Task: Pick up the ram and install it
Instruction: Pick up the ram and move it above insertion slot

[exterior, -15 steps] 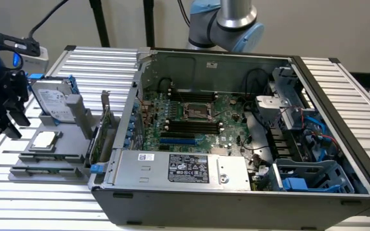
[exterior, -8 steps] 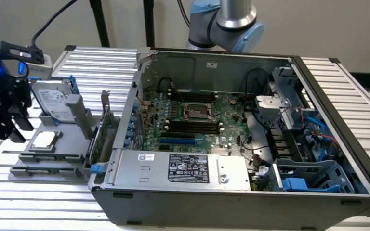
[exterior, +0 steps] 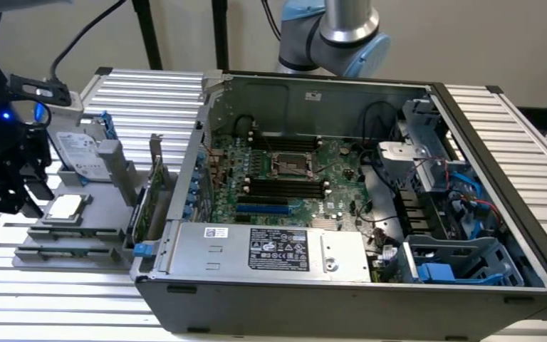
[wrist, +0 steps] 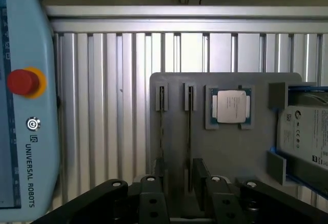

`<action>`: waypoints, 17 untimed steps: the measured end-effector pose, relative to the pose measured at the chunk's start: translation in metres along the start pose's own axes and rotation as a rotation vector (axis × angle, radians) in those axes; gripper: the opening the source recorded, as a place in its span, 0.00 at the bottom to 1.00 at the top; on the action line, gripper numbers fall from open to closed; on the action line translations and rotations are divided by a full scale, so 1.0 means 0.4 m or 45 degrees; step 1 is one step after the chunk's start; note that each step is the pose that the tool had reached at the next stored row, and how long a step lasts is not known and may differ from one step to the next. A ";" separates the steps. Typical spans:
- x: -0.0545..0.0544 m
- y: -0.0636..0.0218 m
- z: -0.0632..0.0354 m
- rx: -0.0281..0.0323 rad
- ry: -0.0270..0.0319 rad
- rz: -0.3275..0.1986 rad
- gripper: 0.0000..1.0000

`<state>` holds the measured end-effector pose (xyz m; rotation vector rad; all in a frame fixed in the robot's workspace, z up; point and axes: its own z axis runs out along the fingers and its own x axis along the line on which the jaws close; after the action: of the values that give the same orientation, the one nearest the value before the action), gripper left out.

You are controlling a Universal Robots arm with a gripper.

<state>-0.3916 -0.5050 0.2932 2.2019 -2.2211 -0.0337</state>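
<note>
Gripper [wrist: 180, 183] part open, empty, poised over the tray [wrist: 230, 152]. Ram [wrist: 189, 116] stands edge-up in a tray slot next to the CPU [wrist: 233, 106], roughly in line between the fingers. Judgement: straddle the thin edge squarely, come down plumb, grip mid-length, keep clear of the CPU.

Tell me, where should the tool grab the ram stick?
Pinch the ram across its flat faces, midway along its top edge, coming straight down. It stands on edge in a slot of the grey holder, leaving just that thin edge free.
</note>
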 end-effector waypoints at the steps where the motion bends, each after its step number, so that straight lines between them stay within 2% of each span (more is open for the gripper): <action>1: 0.000 0.000 0.004 0.0000 0.0001 -0.003 0.36; 17: 0.018 -0.005 0.077 -0.0017 0.0015 -0.055 0.36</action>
<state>-0.3905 -0.5120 0.2622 2.2481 -2.1724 -0.0344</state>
